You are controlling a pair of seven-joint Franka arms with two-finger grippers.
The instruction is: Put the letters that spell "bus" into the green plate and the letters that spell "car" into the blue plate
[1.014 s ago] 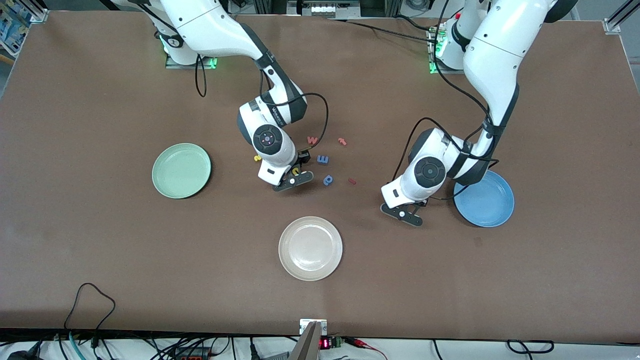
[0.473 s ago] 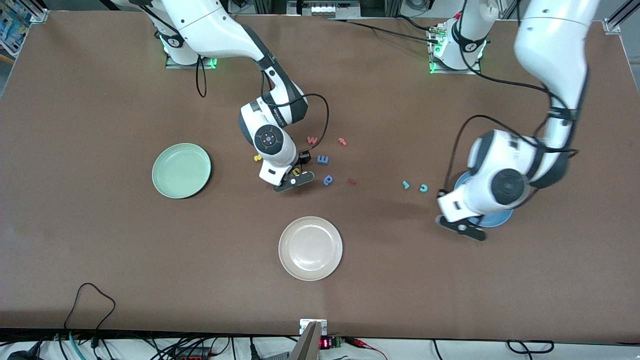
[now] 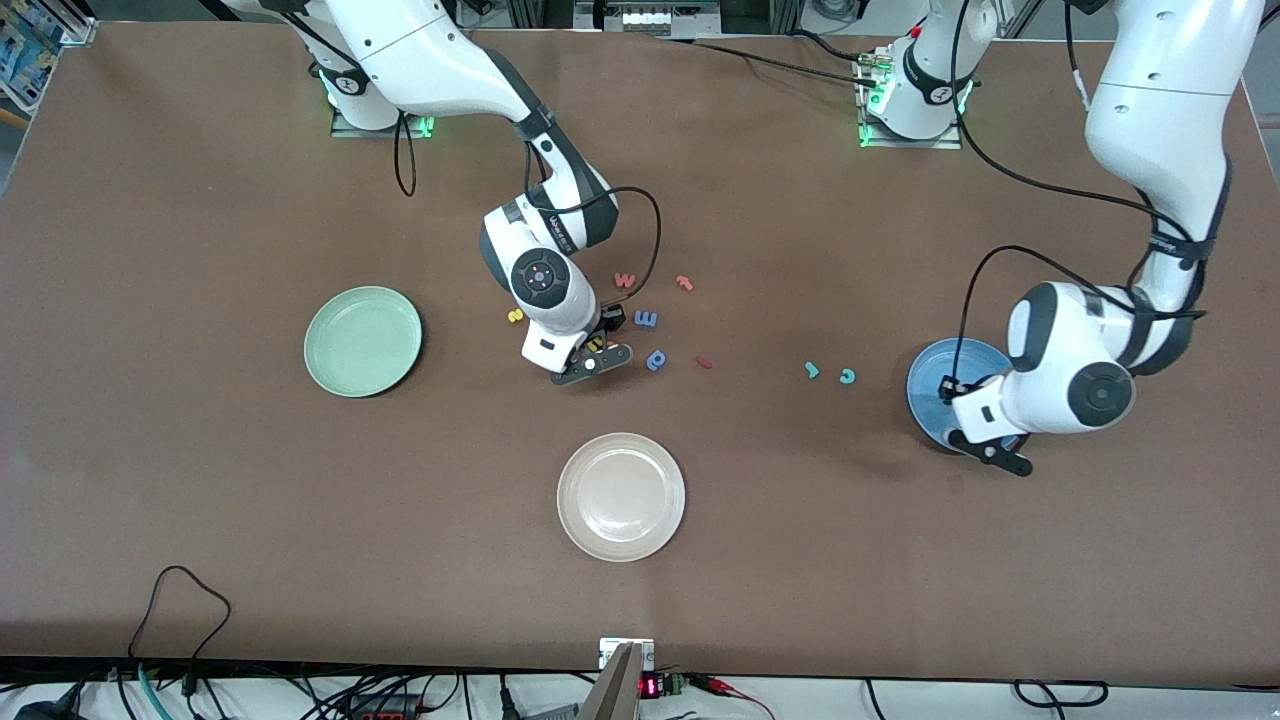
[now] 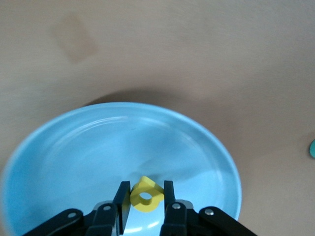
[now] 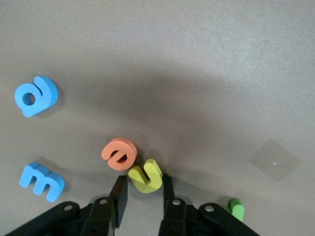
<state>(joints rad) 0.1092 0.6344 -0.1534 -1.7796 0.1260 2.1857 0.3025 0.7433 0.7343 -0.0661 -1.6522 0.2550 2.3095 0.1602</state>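
Note:
My left gripper hangs over the blue plate, shut on the yellow a, which is pinched between both fingers above the plate. My right gripper is down at the table among the letters. Its fingers stand open around the yellow u; one touches it, the other shows a gap. Part of a green letter shows beside that hand. The yellow s lies toward the green plate. The teal r and light-blue c lie near the blue plate.
An orange e touches the u. A blue p, a blue m-like letter, a red w, a red t and a small red piece lie around the right hand. A white plate sits nearer the camera.
The left arm has swung from the table beside the blue plate to over it, uncovering the teal r and light-blue c. The right gripper's fingers have narrowed around the u.

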